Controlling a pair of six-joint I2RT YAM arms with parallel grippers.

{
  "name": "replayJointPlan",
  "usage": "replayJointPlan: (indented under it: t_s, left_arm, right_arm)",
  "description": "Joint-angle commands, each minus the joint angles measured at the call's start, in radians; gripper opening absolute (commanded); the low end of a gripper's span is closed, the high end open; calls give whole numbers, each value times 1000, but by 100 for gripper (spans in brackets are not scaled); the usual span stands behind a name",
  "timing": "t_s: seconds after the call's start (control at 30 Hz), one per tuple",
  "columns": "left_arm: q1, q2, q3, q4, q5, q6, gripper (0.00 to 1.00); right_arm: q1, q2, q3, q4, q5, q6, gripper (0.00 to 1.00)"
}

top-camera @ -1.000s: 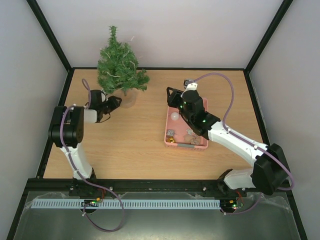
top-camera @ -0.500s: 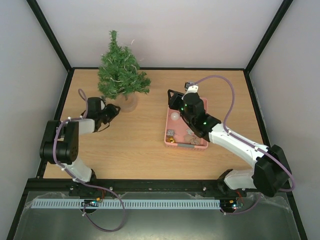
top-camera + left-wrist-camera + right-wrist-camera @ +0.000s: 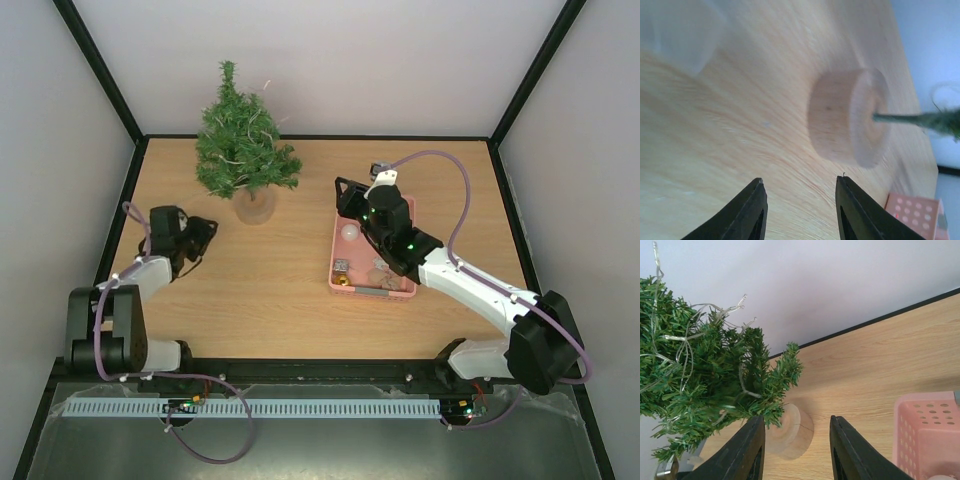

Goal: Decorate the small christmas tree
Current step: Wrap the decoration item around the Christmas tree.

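The small christmas tree [image 3: 243, 148] stands upright at the back left of the table on a round wooden disc [image 3: 254, 205], with a thin light wire wound through its dark green branches. My left gripper [image 3: 204, 235] is low over the wood, left of and nearer than the disc, open and empty. In the left wrist view the left gripper [image 3: 800, 181] faces the disc [image 3: 847, 117] from a short way off. My right gripper [image 3: 344, 193] hovers open and empty over the far end of the pink basket [image 3: 405, 288]. The right gripper [image 3: 797, 419] looks toward the tree [image 3: 705, 375].
The pink basket holds a white ball [image 3: 349, 231] and several small ornaments [image 3: 341, 267]. Black frame rails border the table, with grey walls close behind the tree. In the right wrist view the basket's perforated corner [image 3: 927, 430] shows at the right.
My left gripper has drawn back from the tree's disc toward the near left and opened slightly. The tree has shifted slightly toward the near side. The right arm has barely moved.
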Motion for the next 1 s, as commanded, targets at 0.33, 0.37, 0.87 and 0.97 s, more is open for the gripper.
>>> replayJointPlan:
  t_s: [0.33,0.37,0.87,0.97]
  left_arm:
    - [132,-97,-30,-163,100,14,42]
    - [151,-111,-36,-164,95,10,42]
    - [332,-352,-30,-183,106,-174,51]
    - [336,-304,36,-140,75,-88,52]
  right_arm:
    - [-3,73,14,71,-90,119,32]
    - [-2,77,18,68,-93,127,32]
    - [116,286,101,109,-99,287,29]
    - [139,343,143,104,-105,304,31]
